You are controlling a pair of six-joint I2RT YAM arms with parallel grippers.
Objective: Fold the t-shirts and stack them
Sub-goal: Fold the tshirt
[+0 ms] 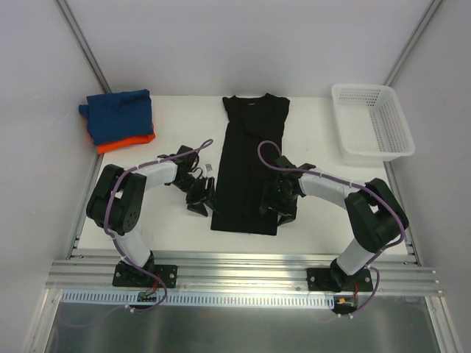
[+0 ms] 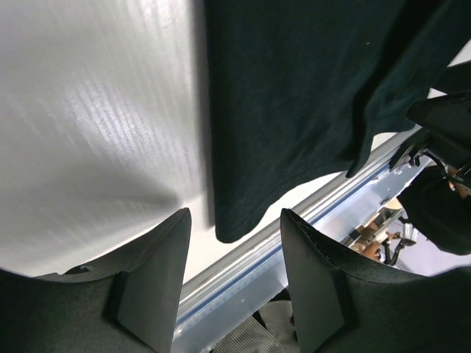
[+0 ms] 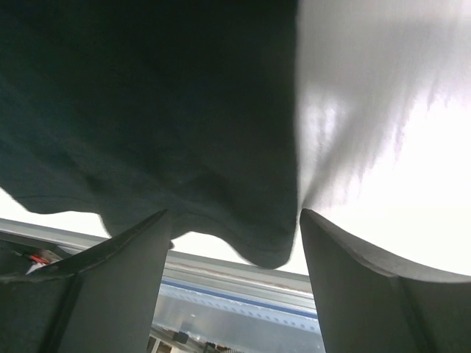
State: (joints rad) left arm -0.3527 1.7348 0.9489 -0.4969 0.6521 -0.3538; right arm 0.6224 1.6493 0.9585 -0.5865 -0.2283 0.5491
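Left fingers [image 2: 158, 272]: partly open, holding nothing, at near left corner of black t-shirt [image 1: 250, 158].
Right fingers [image 3: 353, 279]: wide apart, empty, at its near right corner.

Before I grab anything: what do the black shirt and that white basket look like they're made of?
Black t-shirt: soft, matte cloth, probably a cotton-like knit. It lies limp on the table, with a wavy hem and shallow creases.
Basket: white plastic, seemingly a little glossy. Its walls are stiff moulded mesh under a solid rim.
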